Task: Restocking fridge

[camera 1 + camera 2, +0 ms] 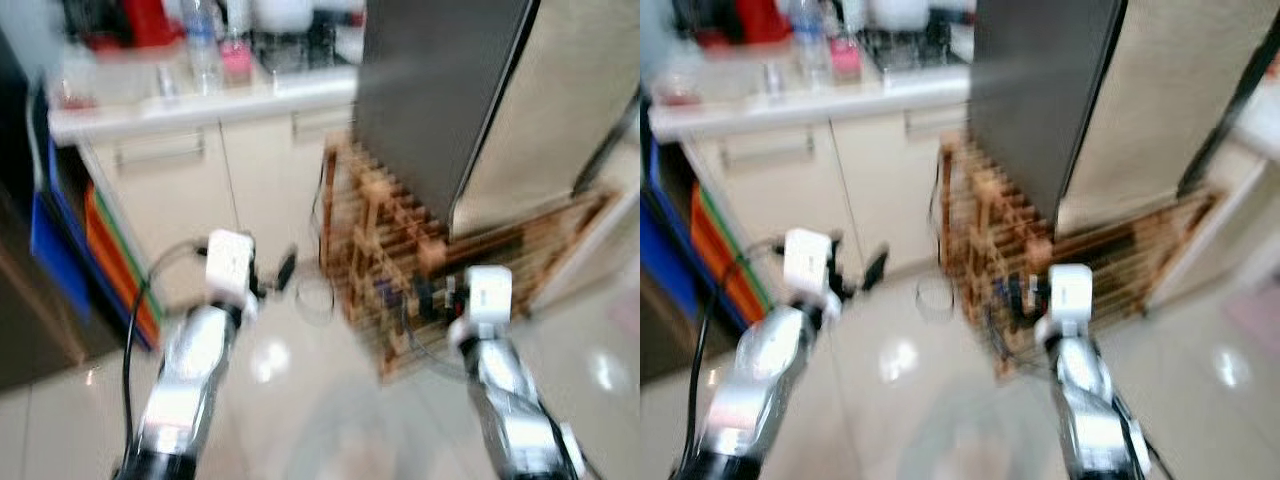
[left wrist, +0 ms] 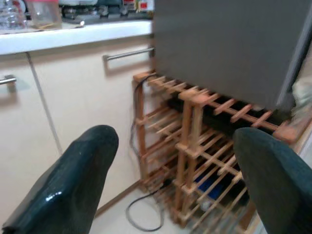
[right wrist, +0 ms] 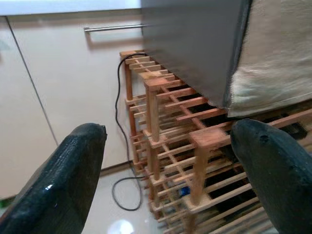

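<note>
Grey fridge (image 1: pixel 440 90): large dark slab, door shut, standing on top of the wooden rack, just right of the counter.
Cream cabinets (image 1: pixel 190 190): under a white counter (image 1: pixel 200 105), bar handles, left of the fridge.
Wooden rack (image 1: pixel 385 250): slatted lattice on the floor beneath the fridge, small dark items inside, too blurred to name.
Counter clutter: clear bottle (image 1: pixel 203 45), red item, pink cup; blurred.
Black cable (image 2: pixel 141 214): looped on the tiles beside the rack.
Left gripper (image 2: pixel 170 185): raised toward the rack, fingers spread apart, grasping nothing.
Right gripper (image 3: pixel 168 180): raised likewise, fingers spread apart, grasping nothing.
Progress: seemingly at the very start; fridge closed, no stock in either gripper, opening and loading all left.
</note>
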{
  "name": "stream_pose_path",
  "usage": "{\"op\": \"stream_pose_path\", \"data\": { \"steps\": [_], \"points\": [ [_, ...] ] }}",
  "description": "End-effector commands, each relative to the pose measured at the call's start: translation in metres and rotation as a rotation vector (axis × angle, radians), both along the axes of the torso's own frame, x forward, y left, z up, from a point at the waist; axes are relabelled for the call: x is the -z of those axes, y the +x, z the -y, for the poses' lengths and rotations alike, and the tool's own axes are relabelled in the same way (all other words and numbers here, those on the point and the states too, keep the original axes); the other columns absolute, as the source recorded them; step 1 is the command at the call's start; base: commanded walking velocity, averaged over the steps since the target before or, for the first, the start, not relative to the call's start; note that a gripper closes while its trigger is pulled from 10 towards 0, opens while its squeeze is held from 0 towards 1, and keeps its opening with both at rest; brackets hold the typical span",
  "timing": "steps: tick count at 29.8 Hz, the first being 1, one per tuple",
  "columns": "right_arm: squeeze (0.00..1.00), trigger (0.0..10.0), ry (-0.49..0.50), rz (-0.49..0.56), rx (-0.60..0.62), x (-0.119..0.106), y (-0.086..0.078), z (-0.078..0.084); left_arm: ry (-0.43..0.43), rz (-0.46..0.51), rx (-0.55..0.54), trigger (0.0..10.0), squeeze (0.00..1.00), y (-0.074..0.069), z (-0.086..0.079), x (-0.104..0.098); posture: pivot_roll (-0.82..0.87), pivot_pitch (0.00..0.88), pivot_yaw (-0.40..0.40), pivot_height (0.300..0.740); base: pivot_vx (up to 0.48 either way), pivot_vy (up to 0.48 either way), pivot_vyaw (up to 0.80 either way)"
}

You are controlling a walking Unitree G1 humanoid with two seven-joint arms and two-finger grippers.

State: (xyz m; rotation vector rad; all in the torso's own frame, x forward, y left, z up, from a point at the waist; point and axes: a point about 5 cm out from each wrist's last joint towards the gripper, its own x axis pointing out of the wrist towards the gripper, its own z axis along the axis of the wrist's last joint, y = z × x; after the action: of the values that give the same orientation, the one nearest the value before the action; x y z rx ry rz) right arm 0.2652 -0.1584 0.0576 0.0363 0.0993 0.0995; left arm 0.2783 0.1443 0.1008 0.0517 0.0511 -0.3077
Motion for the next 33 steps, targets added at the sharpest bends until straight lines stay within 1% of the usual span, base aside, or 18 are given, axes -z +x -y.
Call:
{"op": "stream_pose_path", "data": {
  "steps": [1,6,8,12,18,21,25,27,28,30,33],
  "points": [
    [0.0,10.0,-0.01,0.02,0.012,-0.0041,0.0024,0.0046,-0.009,0.02,0.01,10.0,0.0,0.003,0.0035,-0.0048,0.02,0.0,0.001,0.74,0.48,0.0,-0.6],
    [0.0,10.0,-0.009,0.021,0.02,-0.0032,0.0019,0.0052,0.005,0.013,0.013,10.0,0.0,0.0026,0.004,-0.0036,0.02,0.0,0.004,0.74,0.408,0.0,-0.6],
    [0.0,10.0,-0.008,0.022,0.023,-0.0031,0.0019,0.0056,0.017,0.009,0.005,10.0,0.0,0.0031,0.0035,-0.0031,0.02,0.0,0.006,0.74,0.0,0.0,-0.6],
    [0.0,10.0,-0.009,0.023,0.03,-0.0026,0.0024,0.0058,0.009,0.022,0.014,10.0,0.0,0.0038,0.003,-0.0046,0.02,0.0,0.008,0.74,0.0,0.0,-0.6],
    [0.0,10.0,-0.013,0.03,0.037,-0.0029,0.0038,0.0064,-0.003,0.034,0.018,10.0,0.0,0.0053,0.0041,-0.0073,0.02,0.0,0.009,0.74,0.309,-0.351,-0.61],
    [0.0,10.0,-0.023,0.042,0.041,-0.004,0.0044,0.0066,-0.008,0.037,0.014,10.0,0.0,0.0058,0.0039,-0.0083,0.02,0.0,0.009,0.74,0.349,0.0,-0.61],
    [0.0,10.0,-0.031,0.038,0.041,-0.0034,0.0064,0.0062,0.007,0.037,0.005,10.0,0.0,0.0076,0.0009,-0.0079,0.03,0.0,0.005,0.74,0.0,0.0,0.0],
    [0.0,10.0,-0.04,0.055,0.04,-0.0054,0.0066,0.0067,0.022,0.041,0.009,10.0,0.0,0.008,0.0008,-0.0081,0.03,0.0,0.006,0.74,0.0,0.0,0.0],
    [0.0,10.0,-0.059,0.045,0.041,-0.0045,0.0068,0.0075,0.029,0.039,0.018,10.0,0.0,0.0082,0.0015,-0.0078,0.02,0.0,0.007,0.74,0.0,0.0,0.0],
    [0.0,10.0,-0.059,0.042,0.041,-0.0041,0.0068,0.0076,0.03,0.039,0.019,10.0,0.0,0.0084,0.0018,-0.0078,0.02,0.0,0.007,0.74,0.0,0.0,0.0],
    [0.0,10.0,-0.044,0.046,0.045,-0.0042,0.0065,0.008,0.025,0.045,0.021,10.0,0.0,0.0092,0.0031,-0.0089,0.02,0.0,0.008,0.74,0.0,0.0,-0.54]
  ]
}}
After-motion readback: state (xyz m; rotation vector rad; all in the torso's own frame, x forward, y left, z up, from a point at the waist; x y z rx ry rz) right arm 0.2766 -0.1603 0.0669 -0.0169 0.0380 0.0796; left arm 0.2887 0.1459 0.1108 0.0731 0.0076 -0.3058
